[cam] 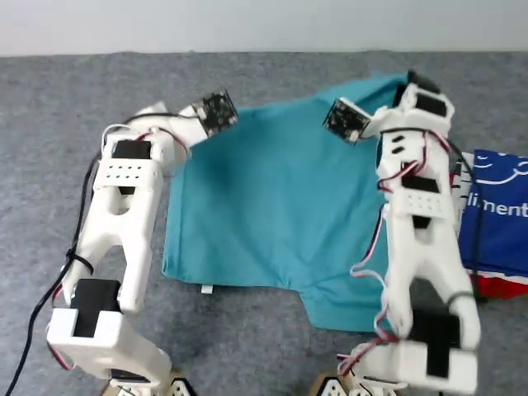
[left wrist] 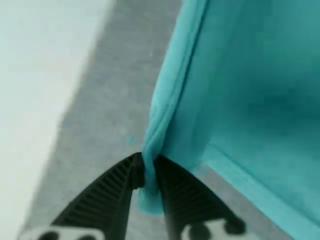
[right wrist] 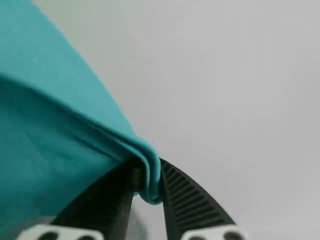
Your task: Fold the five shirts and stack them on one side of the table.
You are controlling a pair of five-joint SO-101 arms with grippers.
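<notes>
**A:** High view first. Where's the shirt?
**B:** The teal shirt is spread on the grey surface, between the two arms. The left arm is at its far left corner and the right arm at its far right corner. The right corner looks raised off the surface. The near hem lies flat.

**A:** Anything else on there?
**B:** A dark blue shirt with white print lies at the right edge, just beside the right arm. It rests on something red. The arm partly hides it.

**A:** Left wrist view?
**B:** The left jaws are clamped on a bunched edge of the teal shirt. The fabric is squeezed between the ribbed inner faces, and a small tuft pokes out past the grip. The grey surface is below, with a pale band beyond it. The rest of the cloth runs away from the grip.

**A:** Right wrist view?
**B:** The right jaws are clamped on a doubled-over edge of the same teal shirt. The fold curls round one jaw tip. The cloth stretches off to one side of the grip. Behind it is a plain pale background.
</notes>
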